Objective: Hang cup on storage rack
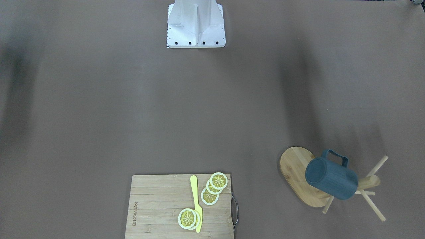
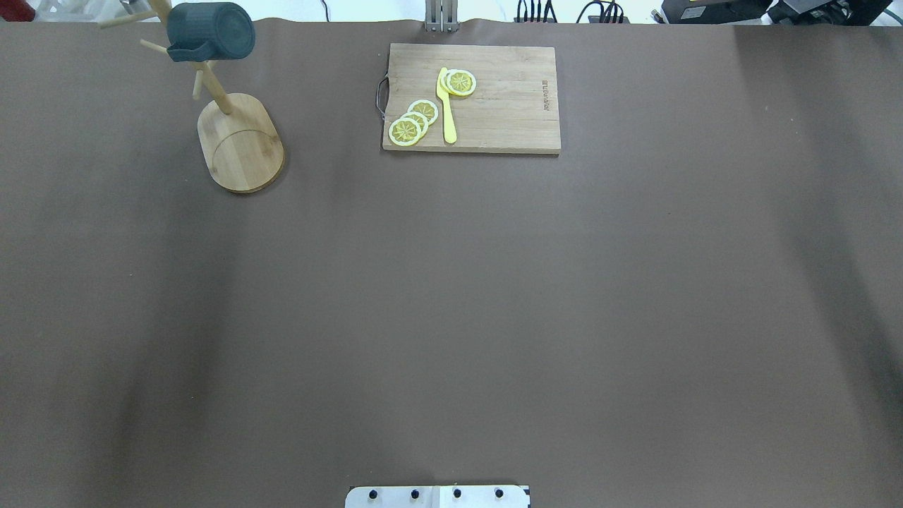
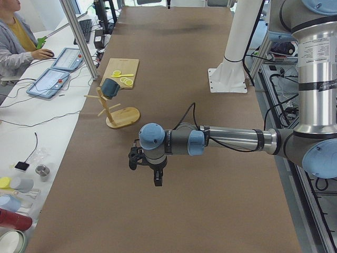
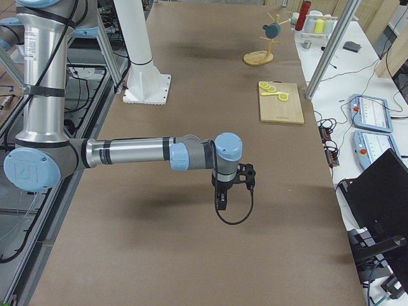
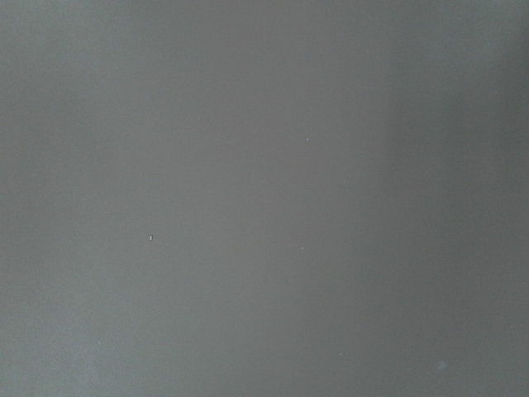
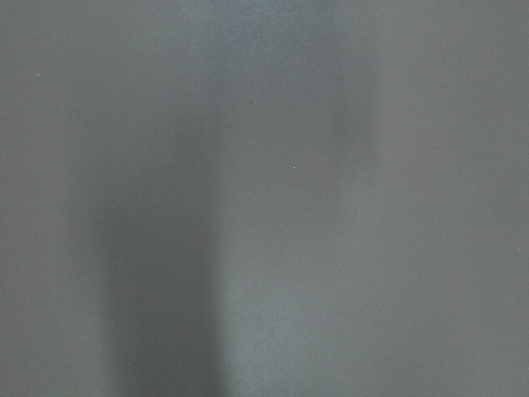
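A: What is the biggest thing here?

B: The table (image 2: 451, 317), covered in plain brown. After it come the two arms. The left arm (image 3: 226, 139) stretches out level above bare table, on the robot's side of the storage rack (image 2: 243, 148) and well apart from it. The right arm (image 4: 127, 153) does the same, farther from the rack.

A: And the grippers?

B: The left gripper (image 3: 157, 180) and the right gripper (image 4: 221, 203) both point down over bare table. Each shows only in a side view, so I cannot tell whether their fingers are spread or pressed together. (Both wrist cameras show only the table's plain surface.)

A: What is next in size?

B: A slatted wooden cutting board (image 2: 508, 106), off to the rack's right as the robot faces it. Both sit near the table's far edge.

A: Where is the cup?

B: The cup (image 2: 211, 32) is on the rack. It hangs tilted on a peg near the top of the post, clear of the table, above the oval base.

A: Anything smaller?

B: A yellow knife (image 2: 447, 113) and the lemon slices (image 2: 405, 131) lie on the board. All are well apart from the rack.
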### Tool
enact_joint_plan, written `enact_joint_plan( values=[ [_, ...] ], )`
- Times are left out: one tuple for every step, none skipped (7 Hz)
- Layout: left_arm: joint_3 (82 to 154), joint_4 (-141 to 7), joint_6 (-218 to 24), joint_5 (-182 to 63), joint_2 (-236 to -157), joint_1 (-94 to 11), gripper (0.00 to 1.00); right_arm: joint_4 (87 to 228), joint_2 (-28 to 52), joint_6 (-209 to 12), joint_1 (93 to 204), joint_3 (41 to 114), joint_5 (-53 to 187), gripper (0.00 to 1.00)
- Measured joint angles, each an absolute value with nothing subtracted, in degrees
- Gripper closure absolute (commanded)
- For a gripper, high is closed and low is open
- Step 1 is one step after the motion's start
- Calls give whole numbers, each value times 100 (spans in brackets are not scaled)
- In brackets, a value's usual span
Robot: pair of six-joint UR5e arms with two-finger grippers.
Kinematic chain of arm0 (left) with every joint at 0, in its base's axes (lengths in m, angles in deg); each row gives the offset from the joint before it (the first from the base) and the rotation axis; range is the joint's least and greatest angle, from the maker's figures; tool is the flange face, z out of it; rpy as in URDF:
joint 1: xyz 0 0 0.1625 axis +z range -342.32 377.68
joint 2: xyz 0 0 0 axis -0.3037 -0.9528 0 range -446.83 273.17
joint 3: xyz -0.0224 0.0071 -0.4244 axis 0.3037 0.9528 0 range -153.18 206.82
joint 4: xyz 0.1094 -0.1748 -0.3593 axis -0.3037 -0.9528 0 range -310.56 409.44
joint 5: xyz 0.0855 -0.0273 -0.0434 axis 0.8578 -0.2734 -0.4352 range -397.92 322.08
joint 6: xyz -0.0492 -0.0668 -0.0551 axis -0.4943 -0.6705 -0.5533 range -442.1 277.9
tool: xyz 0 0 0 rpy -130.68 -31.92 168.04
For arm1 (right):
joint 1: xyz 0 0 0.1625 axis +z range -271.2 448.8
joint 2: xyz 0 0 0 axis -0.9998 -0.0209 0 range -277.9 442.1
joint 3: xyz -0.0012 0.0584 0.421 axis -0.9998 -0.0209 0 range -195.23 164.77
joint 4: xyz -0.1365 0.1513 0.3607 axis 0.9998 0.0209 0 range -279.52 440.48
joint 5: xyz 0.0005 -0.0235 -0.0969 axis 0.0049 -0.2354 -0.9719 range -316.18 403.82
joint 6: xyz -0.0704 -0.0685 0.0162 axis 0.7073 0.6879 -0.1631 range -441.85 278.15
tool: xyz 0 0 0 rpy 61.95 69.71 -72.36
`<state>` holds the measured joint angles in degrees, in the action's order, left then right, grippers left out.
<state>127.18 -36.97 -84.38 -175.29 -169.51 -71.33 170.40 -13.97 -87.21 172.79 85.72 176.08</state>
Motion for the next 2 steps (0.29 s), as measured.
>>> enact_joint_plan(
  values=[
    [12727,-3681,-8438,-17529,-16982,-7135,2,17040,-1397,-8721,17281,8571,17604,0],
    [12738,-3676,-8438,-17529,-17003,-7135,2,17040,-1397,-8721,17280,8570,17604,0]
  ],
)
